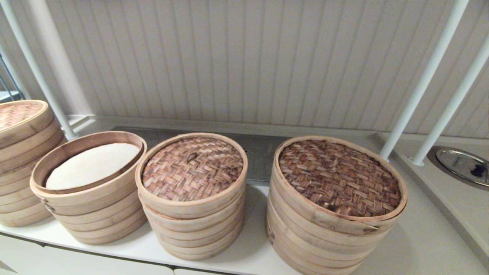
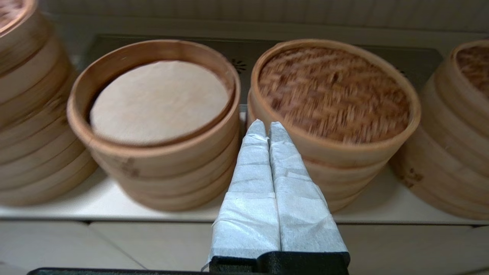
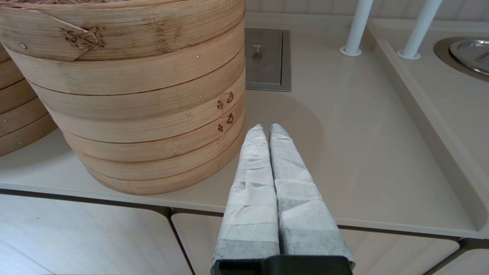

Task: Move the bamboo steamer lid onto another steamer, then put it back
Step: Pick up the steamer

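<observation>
The bamboo steamer lid [image 1: 193,168] [image 2: 332,91], tan herringbone weave with a small dark loop handle [image 1: 191,156], lies on the middle steamer [image 1: 195,233], whose own top is hidden under it. Left of it stands an uncovered steamer [image 1: 88,198] [image 2: 153,152] with a white liner [image 1: 91,164] inside. Neither gripper shows in the head view. In the left wrist view my left gripper [image 2: 266,124] is shut and empty, off the counter's front edge, facing the gap between those two steamers. My right gripper [image 3: 266,126] is shut and empty, low beside the large steamer [image 3: 126,95].
The wide, tall dark-weave steamer [image 1: 340,177] stands at the right. Another stack [image 1: 23,152] sits at the far left edge. Two white slanted poles [image 1: 420,84] rise at the back right. A metal hatch [image 3: 265,57] lies in the counter, and a round metal cover [image 1: 462,166] lies beyond a raised ledge.
</observation>
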`<state>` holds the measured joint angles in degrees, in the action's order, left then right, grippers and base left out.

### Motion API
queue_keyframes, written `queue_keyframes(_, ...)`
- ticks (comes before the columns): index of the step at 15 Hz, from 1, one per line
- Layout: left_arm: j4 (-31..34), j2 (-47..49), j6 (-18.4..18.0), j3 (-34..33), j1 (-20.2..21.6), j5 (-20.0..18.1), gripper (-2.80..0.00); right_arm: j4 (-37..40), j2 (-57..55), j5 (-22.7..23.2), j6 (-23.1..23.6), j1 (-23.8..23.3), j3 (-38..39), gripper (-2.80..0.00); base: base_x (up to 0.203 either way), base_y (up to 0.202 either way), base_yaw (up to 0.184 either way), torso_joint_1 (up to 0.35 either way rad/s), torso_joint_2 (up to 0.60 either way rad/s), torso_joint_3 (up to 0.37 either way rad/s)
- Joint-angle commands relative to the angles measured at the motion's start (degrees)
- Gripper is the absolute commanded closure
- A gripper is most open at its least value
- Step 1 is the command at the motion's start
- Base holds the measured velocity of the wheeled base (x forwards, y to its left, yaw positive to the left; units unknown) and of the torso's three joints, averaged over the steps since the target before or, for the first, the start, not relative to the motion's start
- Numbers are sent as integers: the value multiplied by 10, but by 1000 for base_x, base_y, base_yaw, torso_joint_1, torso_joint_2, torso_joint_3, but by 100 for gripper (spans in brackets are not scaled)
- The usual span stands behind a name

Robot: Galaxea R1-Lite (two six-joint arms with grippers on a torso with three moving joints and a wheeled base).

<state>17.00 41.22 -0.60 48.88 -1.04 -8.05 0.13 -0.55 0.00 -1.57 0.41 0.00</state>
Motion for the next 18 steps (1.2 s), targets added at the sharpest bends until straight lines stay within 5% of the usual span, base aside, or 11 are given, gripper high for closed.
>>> queue_keyframes(1,9,151,1,76,-1,-23,0,0,0,0,0,0,0,0,0,0,0,0,0,0)
queue_keyframes(4,71,298,2,227,-14,-82,0,0,0,0,0,0,0,0,0,0,0,0,0,0)
queue_keyframes(8,126,447,2,351,-90,-102,0,0,0,0,0,0,0,0,0,0,0,0,0,0)
queue_keyframes(15,161,563,-7,413,-190,-74,0,0,0,0,0,0,-1,0,0,0,0,0,0,0)
queue_keyframes(16,159,577,-8,414,-194,-59,-280,0,0,0,0,0,0,0,0,0,0,0,0,0)
queue_keyframes(18,156,586,-31,415,-196,-53,-280,0,-1,0,0,0,0,0,0,0,0,0,0,0)
